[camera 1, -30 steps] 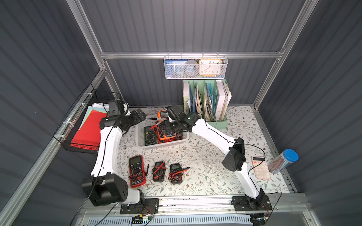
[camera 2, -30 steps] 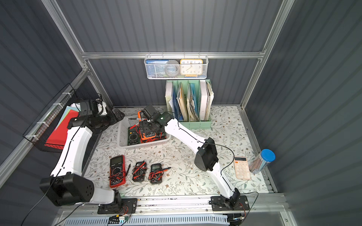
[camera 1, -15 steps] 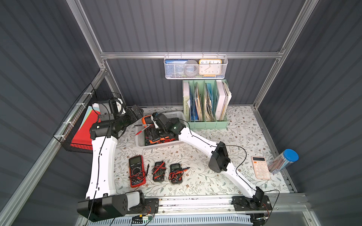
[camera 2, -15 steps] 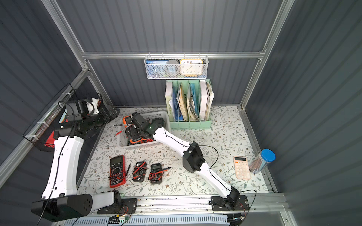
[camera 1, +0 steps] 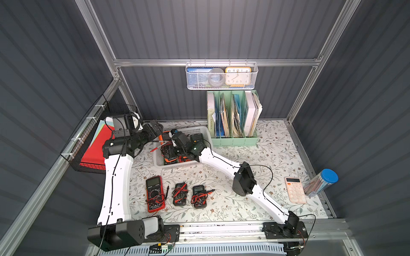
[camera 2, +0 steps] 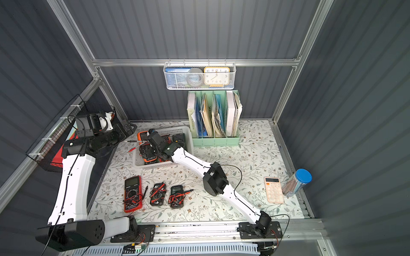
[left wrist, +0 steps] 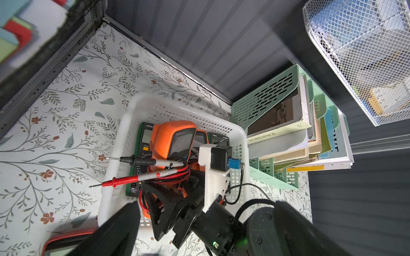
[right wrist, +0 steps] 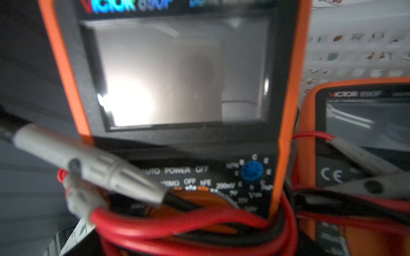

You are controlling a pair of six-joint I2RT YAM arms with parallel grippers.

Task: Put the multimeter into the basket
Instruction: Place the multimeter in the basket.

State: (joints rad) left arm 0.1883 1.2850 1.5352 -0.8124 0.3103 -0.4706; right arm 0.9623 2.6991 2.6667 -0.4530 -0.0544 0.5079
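The white perforated basket (camera 1: 200, 131) (camera 2: 184, 130) (left wrist: 124, 124) stands at the back left of the table and holds several multimeters. My right gripper (camera 1: 171, 150) (camera 2: 148, 151) (left wrist: 168, 190) is inside it, shut on an orange multimeter (camera 1: 164, 135) (camera 2: 142, 134) (left wrist: 175, 141) (right wrist: 177, 73) wrapped in red and black leads. That multimeter is tilted, with its top end over the basket's left rim. Its red probe (left wrist: 133, 179) and black probe (left wrist: 137, 160) stick out past the rim. My left gripper (camera 1: 155, 129) (camera 2: 128, 127) hangs open just left of the basket, holding nothing.
A red multimeter (camera 1: 154, 194) and two small black ones (camera 1: 180, 194) (camera 1: 199, 196) lie near the front. A green file holder (camera 1: 233, 115) stands right of the basket. A calculator (camera 1: 295, 189) and pencil tube (camera 1: 321, 182) sit at the right edge. A black wire basket (camera 1: 93, 141) hangs left.
My right gripper has carried the orange multimeter leftward across the basket. My left arm has risen a little, still beside the basket.
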